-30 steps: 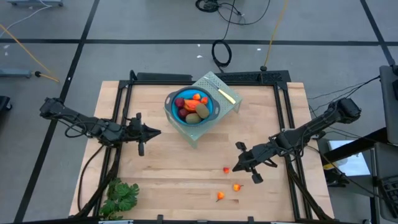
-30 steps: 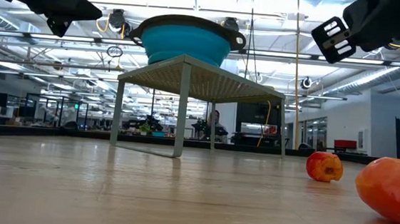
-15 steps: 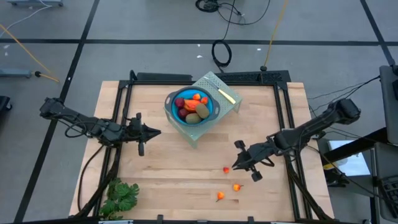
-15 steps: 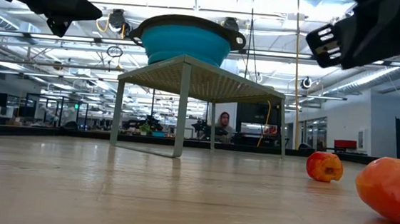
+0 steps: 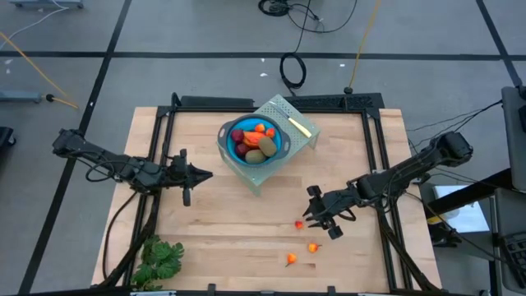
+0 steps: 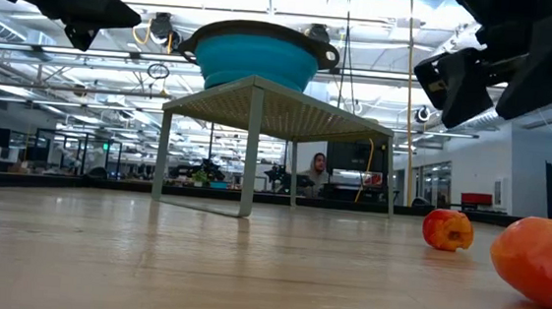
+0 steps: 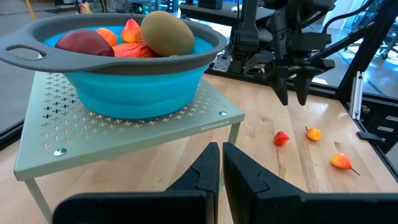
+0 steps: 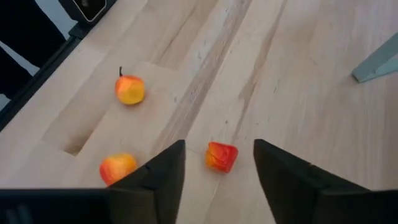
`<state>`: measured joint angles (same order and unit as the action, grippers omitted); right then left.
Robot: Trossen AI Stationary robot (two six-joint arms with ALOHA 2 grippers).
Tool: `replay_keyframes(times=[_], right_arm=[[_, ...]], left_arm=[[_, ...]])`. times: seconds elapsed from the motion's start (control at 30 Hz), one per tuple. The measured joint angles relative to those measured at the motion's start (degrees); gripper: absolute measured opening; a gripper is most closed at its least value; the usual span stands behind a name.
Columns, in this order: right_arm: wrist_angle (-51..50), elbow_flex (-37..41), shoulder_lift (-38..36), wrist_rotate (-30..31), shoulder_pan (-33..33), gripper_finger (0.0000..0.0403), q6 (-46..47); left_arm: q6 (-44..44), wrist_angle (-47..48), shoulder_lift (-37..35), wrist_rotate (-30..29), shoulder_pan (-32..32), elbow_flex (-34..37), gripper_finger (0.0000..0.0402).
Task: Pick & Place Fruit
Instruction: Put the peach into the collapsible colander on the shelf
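A blue bowl [image 5: 255, 141] stands on a pale perforated stand [image 5: 283, 115] at the table's far middle. It holds a dark-red ball [image 7: 86, 42], an olive-brown oval [image 7: 166, 34] and orange pieces. Three tiny orange-red fruits lie on the wood near the front right: one [image 8: 221, 156] just ahead of my right gripper [image 8: 219, 144], which hovers open above it, and two more [image 8: 130, 89] [image 8: 117, 168] beyond. In the high view this gripper [image 5: 316, 215] hangs beside that nearest fruit [image 5: 299, 224]. My left gripper [image 5: 207, 174] waits shut left of the stand, above the table.
A thin yellow stick [image 5: 300, 125] lies on the stand beside the bowl. A leafy green bunch [image 5: 160, 259] lies at the table's near left corner. Black frame rails [image 5: 374, 148] run along the table's sides. Bare wood lies between the stand and the small fruits.
My right gripper has moved a little toward the table's left and down toward the nearest tiny orange-red fruit, and it has opened. The fruit pieces lie where they were.
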<state>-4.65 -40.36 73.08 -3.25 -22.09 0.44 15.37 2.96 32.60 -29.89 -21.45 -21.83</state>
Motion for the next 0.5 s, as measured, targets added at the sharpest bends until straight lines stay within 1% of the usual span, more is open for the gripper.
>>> replay_keyframes(times=[0.27,0.37,0.5], right_arm=[[0.3,0.0,0.0,0.1,0.0,0.0251,-6.1],[1.9,0.0,0.0,0.1,0.0,0.0269,-8.8],[3.5,0.0,0.0,0.1,0.1,0.0283,-10.3]], left_arm=[[0.0,0.0,0.0,0.0,0.0,0.0,0.0019],[0.0,0.0,0.0,0.0,0.0,0.0,0.0019],[0.1,0.0,0.0,0.0,0.0,0.0,0.0019]])
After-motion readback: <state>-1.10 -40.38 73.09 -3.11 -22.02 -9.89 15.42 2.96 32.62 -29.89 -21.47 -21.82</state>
